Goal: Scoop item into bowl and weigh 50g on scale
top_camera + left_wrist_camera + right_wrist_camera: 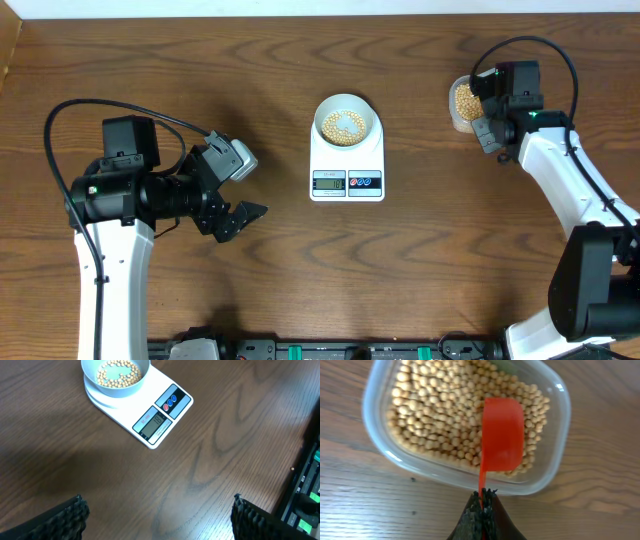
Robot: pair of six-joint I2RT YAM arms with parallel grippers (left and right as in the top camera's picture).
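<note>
The right hand (481, 510), at the bottom centre of its wrist view, is pinched closed on the thin handle of a red scoop (502, 435). The scoop's cup sits over the beans (435, 410) in a clear tub (375, 415) that fills the upper frame. The left hand (160, 520) is spread wide and holds nothing, its fingers (65, 520) at the lower corners of its view over the brown counter (210, 460). At the upper centre of the overhead view, the bowl (347, 100) stands on the scale (347, 182) with more beans inside.
</note>
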